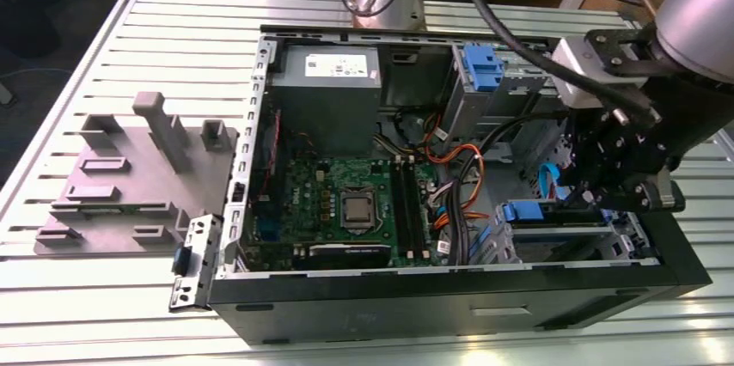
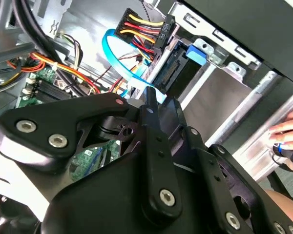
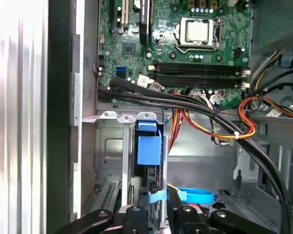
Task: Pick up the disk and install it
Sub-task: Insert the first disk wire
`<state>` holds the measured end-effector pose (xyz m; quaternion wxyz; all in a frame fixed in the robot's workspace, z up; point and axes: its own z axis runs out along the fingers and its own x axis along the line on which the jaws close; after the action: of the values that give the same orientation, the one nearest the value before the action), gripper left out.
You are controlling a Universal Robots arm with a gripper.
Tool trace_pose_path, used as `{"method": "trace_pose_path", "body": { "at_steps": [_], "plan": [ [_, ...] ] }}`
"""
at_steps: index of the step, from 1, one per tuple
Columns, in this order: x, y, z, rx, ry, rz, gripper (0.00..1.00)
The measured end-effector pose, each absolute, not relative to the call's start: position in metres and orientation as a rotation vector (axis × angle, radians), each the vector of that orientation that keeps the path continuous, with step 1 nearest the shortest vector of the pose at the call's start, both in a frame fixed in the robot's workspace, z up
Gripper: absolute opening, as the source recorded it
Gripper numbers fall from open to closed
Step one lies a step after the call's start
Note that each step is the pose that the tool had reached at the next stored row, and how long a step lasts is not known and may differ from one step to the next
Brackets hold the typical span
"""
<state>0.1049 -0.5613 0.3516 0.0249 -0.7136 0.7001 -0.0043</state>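
The disk (image 1: 537, 211) stands on edge in the lower drive bay at the exterior view's right, inside the open computer case (image 1: 459, 306). Its blue plastic rail faces up. In the first wrist view the disk (image 3: 149, 146) sits between the bay's metal walls, and my gripper (image 3: 158, 213) has one finger on either side of its near end. The second wrist view has the gripper (image 2: 158, 109) shut on the disk (image 2: 183, 73). The disk's connector end lies close to a black power plug (image 2: 146, 29) and a blue data cable (image 2: 119, 61).
The motherboard (image 1: 344, 203) and the grey power-supply box (image 1: 327, 82) fill the case's left half. A drive cage with a blue tab (image 1: 480, 65) sits at the back. Cable bundles (image 3: 210, 117) cross near the bay. A person's hand (image 2: 288, 131) rests outside the case. A grey fixture (image 1: 126, 177) lies on the table.
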Motion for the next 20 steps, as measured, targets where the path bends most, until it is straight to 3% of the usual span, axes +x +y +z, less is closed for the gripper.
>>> {"method": "trace_pose_path", "body": {
  "at_steps": [7, 11, 20],
  "plan": [
    [0.1050, -0.5612, 0.3552, -2.207, 2.165, -0.010, 0.29],
    [0.1064, -0.5612, 0.3547, -2.237, 2.196, 0.059, 0.29],
    [0.1148, -0.5613, 0.3547, -2.241, 2.201, 0.068, 0.29]
  ]
}}
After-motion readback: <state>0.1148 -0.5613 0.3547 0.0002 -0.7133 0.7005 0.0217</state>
